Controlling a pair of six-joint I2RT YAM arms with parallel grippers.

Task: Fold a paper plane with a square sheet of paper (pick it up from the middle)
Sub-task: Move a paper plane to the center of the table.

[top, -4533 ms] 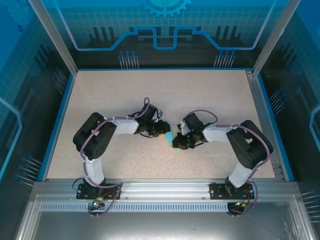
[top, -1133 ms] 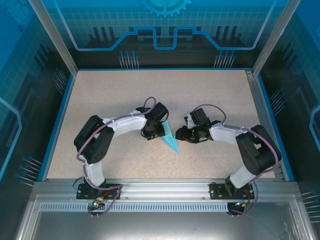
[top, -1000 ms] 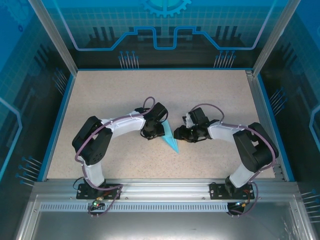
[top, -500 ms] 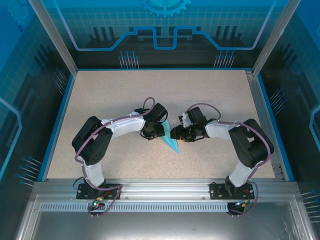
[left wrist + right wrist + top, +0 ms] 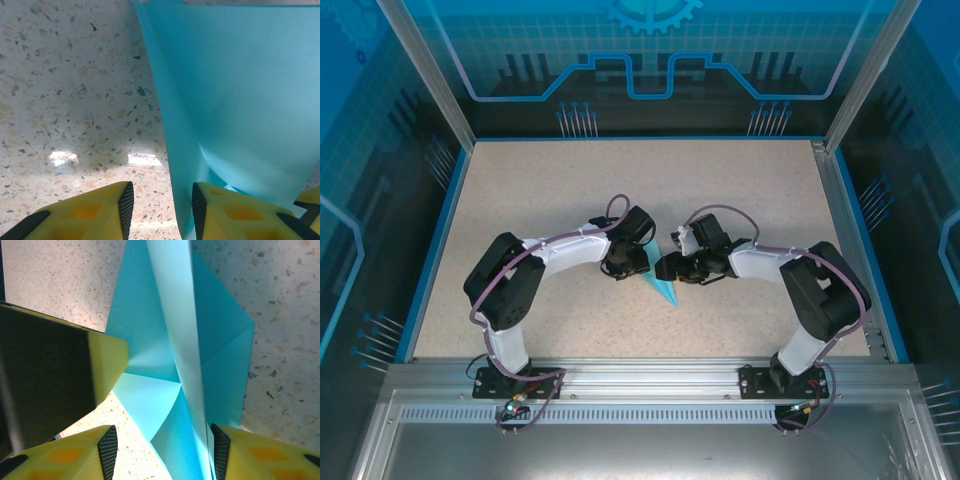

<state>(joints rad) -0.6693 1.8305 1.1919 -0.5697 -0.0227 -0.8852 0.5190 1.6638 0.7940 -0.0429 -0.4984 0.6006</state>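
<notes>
The wing fold looks underway: the square sheet of paper [image 5: 663, 283], a narrow dart, lies around the table's [image 5: 550, 190] middle, the left gripper [image 5: 162, 200] and right gripper [image 5: 162, 440] each with 2 fingers apart, clamping nothing, so next probably comes pressing its raised flap flat.

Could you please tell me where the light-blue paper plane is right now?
In the top view the paper plane lies mid-table between the left gripper and right gripper, its point toward the arm bases.
</notes>
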